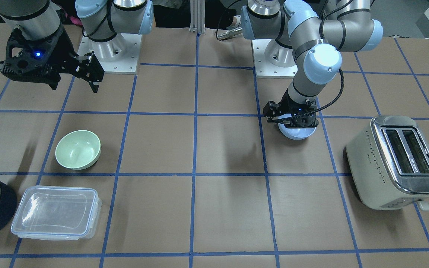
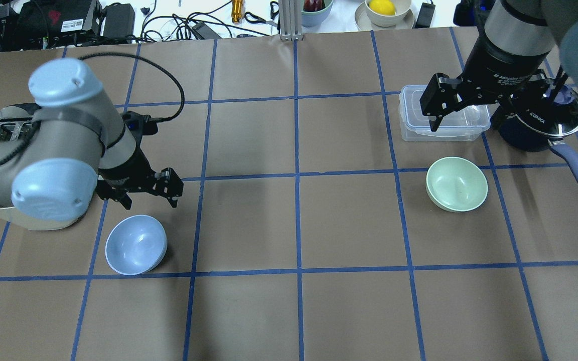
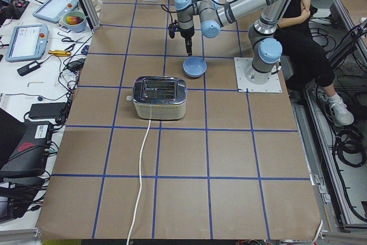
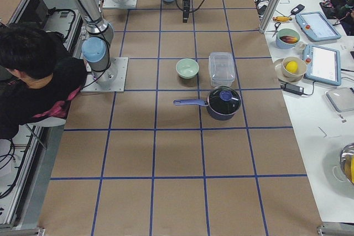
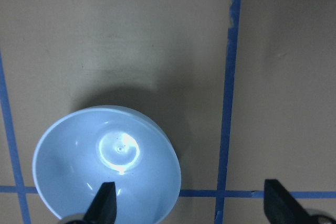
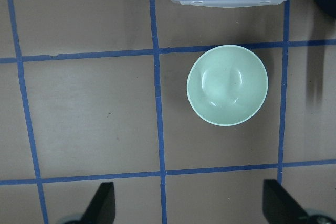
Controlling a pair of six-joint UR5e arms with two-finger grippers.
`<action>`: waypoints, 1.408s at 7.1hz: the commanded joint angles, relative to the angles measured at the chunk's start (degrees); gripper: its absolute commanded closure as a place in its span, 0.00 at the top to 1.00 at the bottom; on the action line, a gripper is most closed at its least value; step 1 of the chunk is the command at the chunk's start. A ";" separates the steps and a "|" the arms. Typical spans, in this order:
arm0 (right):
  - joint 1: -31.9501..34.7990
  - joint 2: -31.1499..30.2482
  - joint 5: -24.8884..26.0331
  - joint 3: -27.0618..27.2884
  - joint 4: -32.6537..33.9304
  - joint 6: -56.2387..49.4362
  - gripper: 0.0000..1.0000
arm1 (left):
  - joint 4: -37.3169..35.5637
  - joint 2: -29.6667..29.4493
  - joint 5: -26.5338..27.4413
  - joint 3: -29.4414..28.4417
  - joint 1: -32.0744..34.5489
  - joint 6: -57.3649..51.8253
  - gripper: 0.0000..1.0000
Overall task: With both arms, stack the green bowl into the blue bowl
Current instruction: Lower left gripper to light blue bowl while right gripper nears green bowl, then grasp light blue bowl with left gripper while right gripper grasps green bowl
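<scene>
The green bowl [image 1: 78, 149] looks like smooth plastic with a soft gloss. The blue bowl [image 2: 136, 244] looks the same, with a bright highlight in its bottom (clearest in the left wrist view). The table [image 1: 229, 208] is covered in matt brown paper crossed by blue tape. The toaster [image 1: 367, 167] has a matt cream body and a polished metal top. The container [image 1: 55, 212] is clear, shiny plastic.

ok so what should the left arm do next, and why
Probably lower the left end effector straight down onto the blue bowl. Its jaws are open, with one tip over the bowl's inside and the other outside, so the rim sits between them, ready to pinch. The green bowl sits alone on the table, the right end effector open well above it.
</scene>
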State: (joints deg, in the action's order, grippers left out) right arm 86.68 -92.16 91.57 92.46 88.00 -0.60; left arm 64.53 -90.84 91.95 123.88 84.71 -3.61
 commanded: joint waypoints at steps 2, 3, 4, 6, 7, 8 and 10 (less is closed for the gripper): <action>-12.97 6.18 -0.51 4.63 5.76 -12.96 1.00 | -6.08 -2.85 0.68 5.04 -0.16 0.09 0.98; -17.38 7.51 -0.95 8.58 10.92 -17.64 1.00 | -6.17 -3.64 0.77 5.58 -0.25 0.26 0.93; -18.73 8.74 -1.13 12.44 16.97 -20.90 1.00 | -6.43 -4.52 0.69 5.85 -0.25 2.01 0.81; -18.74 10.76 -1.31 18.52 27.70 -21.11 1.00 | -7.48 -4.97 0.86 5.06 -0.16 1.94 0.00; -18.83 13.56 -1.31 19.94 30.63 -21.02 1.00 | -8.10 -5.05 0.95 5.23 -0.25 1.76 0.00; -18.74 15.77 -2.44 20.22 31.61 -21.11 1.00 | -8.28 -4.71 0.95 4.97 -0.08 2.80 0.00; -18.74 18.76 -2.54 20.48 32.68 -21.11 0.86 | -8.10 -4.62 1.21 2.87 1.94 5.18 0.00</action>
State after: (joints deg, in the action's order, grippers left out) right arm 67.90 -75.34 89.20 112.68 120.03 -21.73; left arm 56.47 -95.72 93.00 127.94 85.49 0.47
